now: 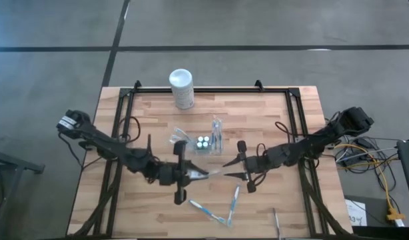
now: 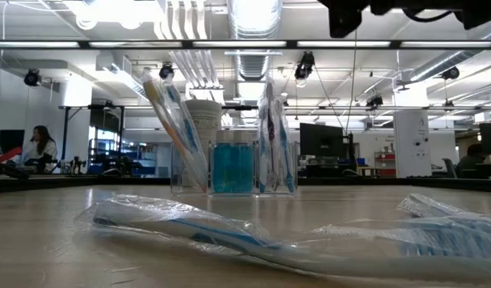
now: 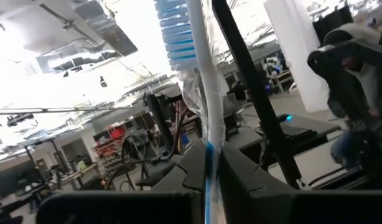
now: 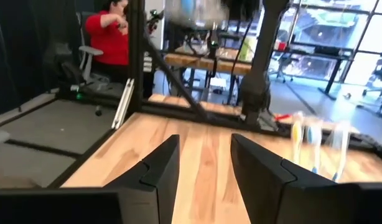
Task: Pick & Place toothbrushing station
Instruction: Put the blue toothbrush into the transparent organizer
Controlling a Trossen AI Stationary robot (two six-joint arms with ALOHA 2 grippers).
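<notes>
Toothbrushing station [image 1: 206,142] sits mid-counter; your left fingers [image 3: 206,177] pinch a wrapped toothbrush [image 3: 200,81] just short of it, right fingers [image 4: 203,168] half-open, empty—slick wrap could slip, or clip the station.

Your left hand [image 3: 208,171] has its two dark fingers [image 3: 178,177] pinched on a white toothbrush with blue-and-white bristles, wrapped in clear plastic film [image 3: 200,81]. It lies nearly level, bristle head toward the right gripper, tilted slightly. Just beside it you see a thin black rod [image 3: 256,93] slanting past, and the other dark robot arm [image 3: 349,81] farther off.
</notes>
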